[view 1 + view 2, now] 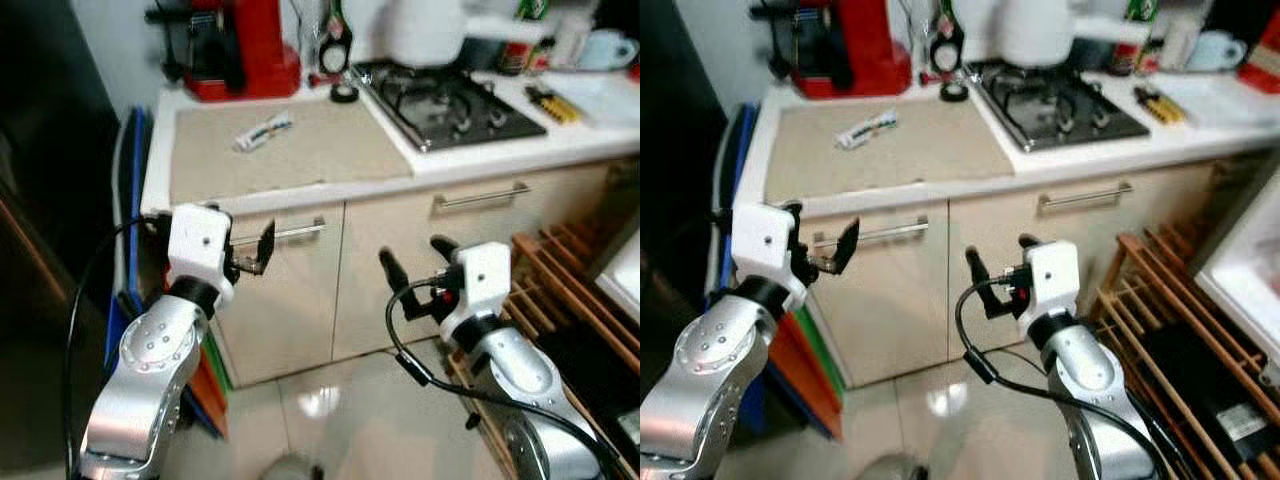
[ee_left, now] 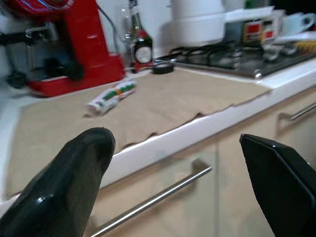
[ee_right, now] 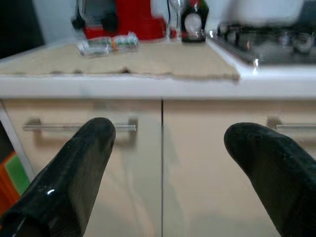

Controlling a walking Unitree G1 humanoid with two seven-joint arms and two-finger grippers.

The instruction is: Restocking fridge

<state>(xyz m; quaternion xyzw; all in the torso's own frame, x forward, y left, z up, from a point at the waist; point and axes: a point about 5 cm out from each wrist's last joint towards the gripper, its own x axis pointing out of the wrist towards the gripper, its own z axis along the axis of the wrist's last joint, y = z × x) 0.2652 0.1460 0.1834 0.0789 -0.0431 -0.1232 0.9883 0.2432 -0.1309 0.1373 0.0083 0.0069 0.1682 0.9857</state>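
Note:
A white tube-shaped packet (image 1: pixel 263 131) with green and red print lies on the beige mat (image 1: pixel 320 155) on the counter, in front of a red coffee machine (image 1: pixel 235 45). My left gripper (image 1: pixel 820 232) is open and holds nothing. It is raised in front of the left cabinet drawer, just below the counter edge. My right gripper (image 1: pixel 412 252) is also open with nothing in it, and stands before the cabinet doors further right and lower. Both wrist views look across the counter at the packet (image 2: pixel 111 97), which is well beyond the fingers (image 3: pixel 84 158). A dark tall surface (image 1: pixel 40 200) rises at the far left.
A gas hob (image 1: pixel 450 105) with a white pot (image 1: pixel 425 30) is at the counter's right. Small bottles (image 1: pixel 335 45) stand at the back. A wooden slatted rack (image 1: pixel 570 290) stands on the floor to the right. Coloured boards (image 1: pixel 205 385) lean by the cabinet's left end. Glossy floor lies ahead.

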